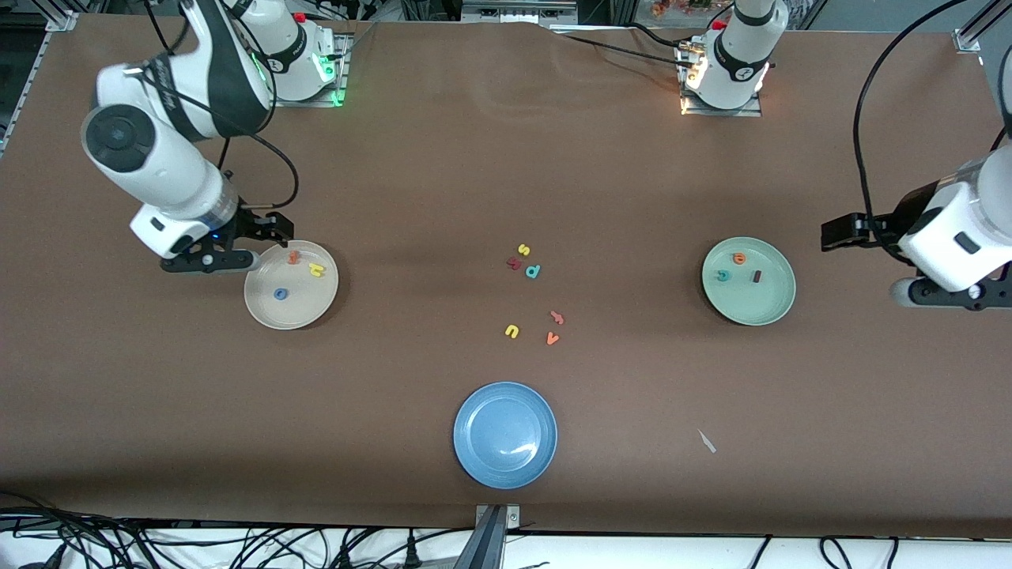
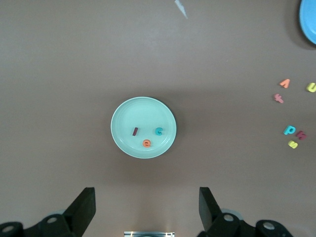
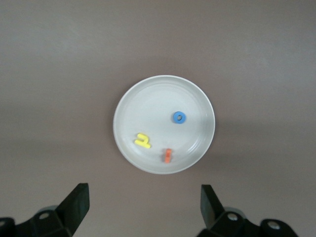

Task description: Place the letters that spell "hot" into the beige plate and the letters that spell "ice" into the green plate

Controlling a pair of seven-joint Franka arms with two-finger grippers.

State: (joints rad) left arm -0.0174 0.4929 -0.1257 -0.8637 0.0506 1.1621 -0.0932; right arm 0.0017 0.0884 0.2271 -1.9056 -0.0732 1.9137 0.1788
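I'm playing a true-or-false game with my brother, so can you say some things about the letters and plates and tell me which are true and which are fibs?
1. The beige plate holds the yellow h, the blue o and the orange t. True.
2. The green plate holds only two letters. False: it holds three, the dark red i, the teal c and the orange e.
3. The blue plate has a yellow letter in it. False: nothing lies in it.
4. Some letters lie on the table between the beige and green plates. True.
5. The right gripper is holding a letter. False: its jaws are open and hold nothing.
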